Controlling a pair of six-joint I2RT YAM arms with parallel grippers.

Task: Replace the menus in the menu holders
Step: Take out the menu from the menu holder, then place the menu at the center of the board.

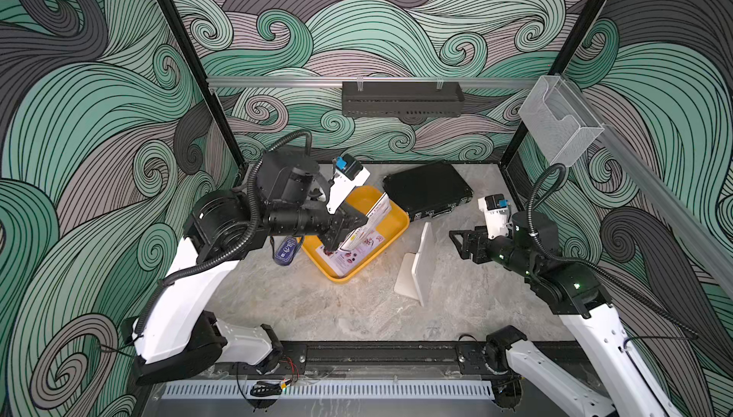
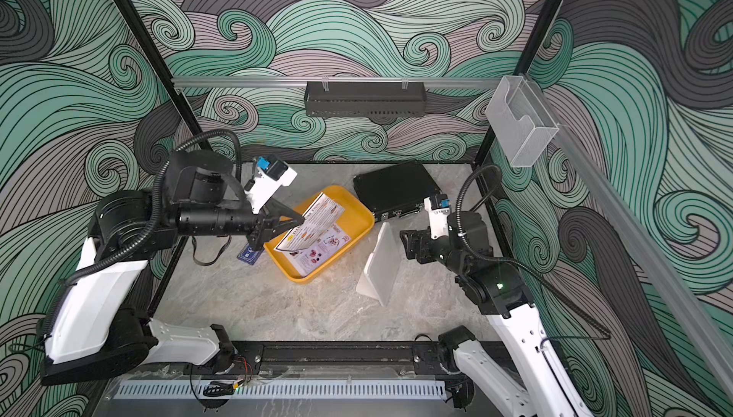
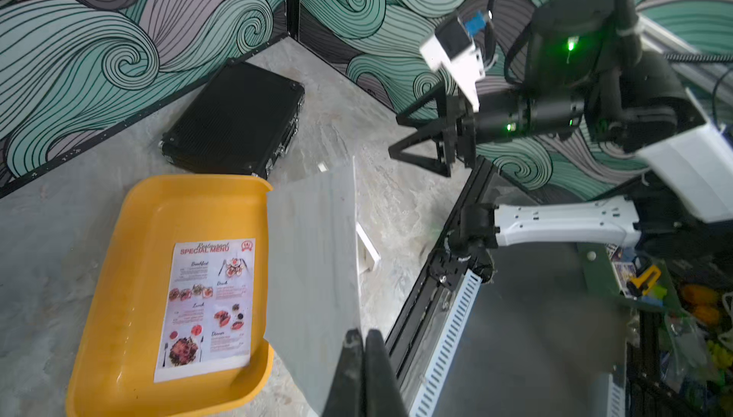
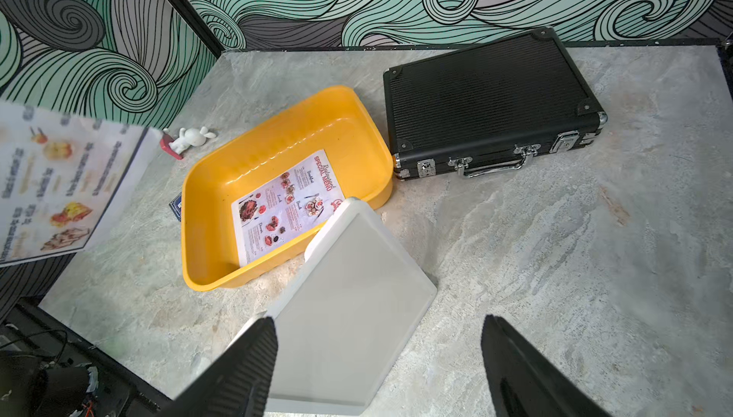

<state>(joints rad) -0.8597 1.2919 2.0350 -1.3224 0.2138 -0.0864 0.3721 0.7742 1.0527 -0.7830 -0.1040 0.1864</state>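
My left gripper [image 3: 363,335] is shut on the edge of a white, dark-bordered menu [image 2: 313,220], held upright and tilted over the yellow tray [image 3: 119,276]. The left wrist view shows that sheet's blank back [image 3: 313,268]. The pinkish "SPECIAL MENU" sheet [image 3: 210,308] lies flat in the tray, also showing in the right wrist view [image 4: 285,205]. The milky-white menu holder [image 1: 420,264] stands on the table right of the tray, with nothing in it. My right gripper [image 4: 378,320] is open, just right of the holder's upper edge [image 2: 382,260], with nothing between its fingers.
A black ribbed case [image 1: 428,191] lies behind the tray and holder. A blue card [image 1: 285,250] lies left of the tray, and a small white figurine [image 4: 194,137] is beyond it. A black rack [image 1: 402,98] hangs on the back wall, a clear box [image 1: 561,117] on the right wall.
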